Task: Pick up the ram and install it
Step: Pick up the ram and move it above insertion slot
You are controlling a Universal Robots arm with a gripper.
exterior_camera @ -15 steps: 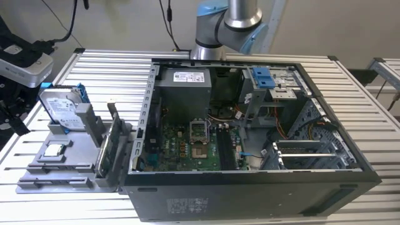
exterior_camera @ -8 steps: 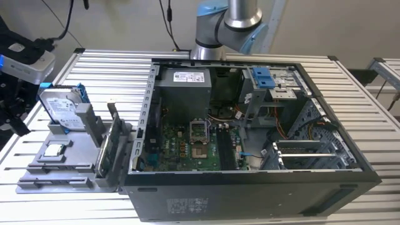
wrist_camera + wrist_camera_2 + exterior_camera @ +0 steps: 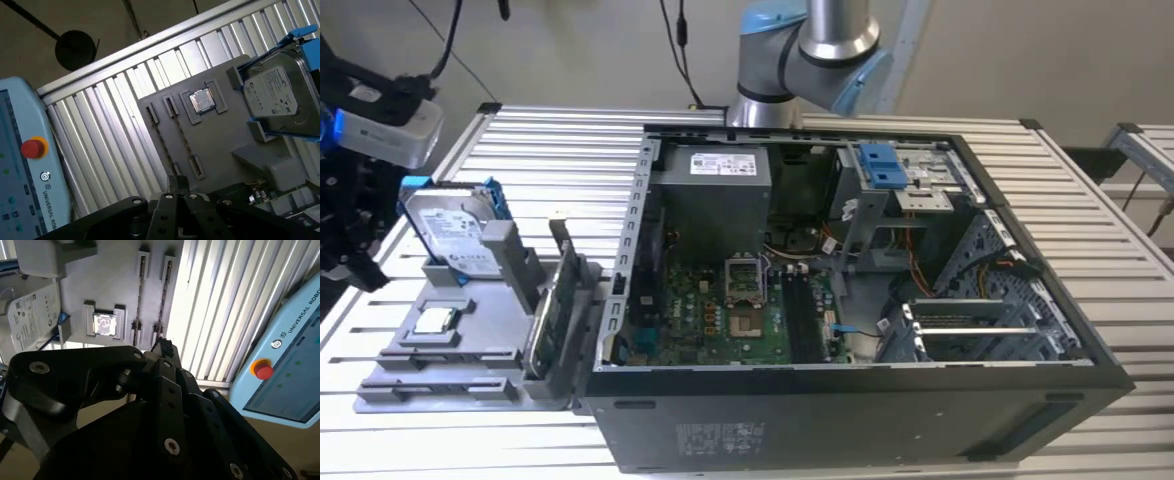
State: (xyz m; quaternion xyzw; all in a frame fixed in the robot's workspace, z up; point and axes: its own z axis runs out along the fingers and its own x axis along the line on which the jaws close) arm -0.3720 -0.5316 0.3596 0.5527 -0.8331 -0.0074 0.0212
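First wrist view: your gripper (image 3: 178, 184) is clenched on nothing, tips hovering by one end of the ram (image 3: 163, 140), which sits edge-on in the grey tray (image 3: 225, 140), lower left in the exterior view, its long axis leading straight away from them.

In the exterior view we look down on the computer case (image 3: 854, 420); both wrist views face the grey holder (image 3: 220, 140) beside it from closer, and all three share it.
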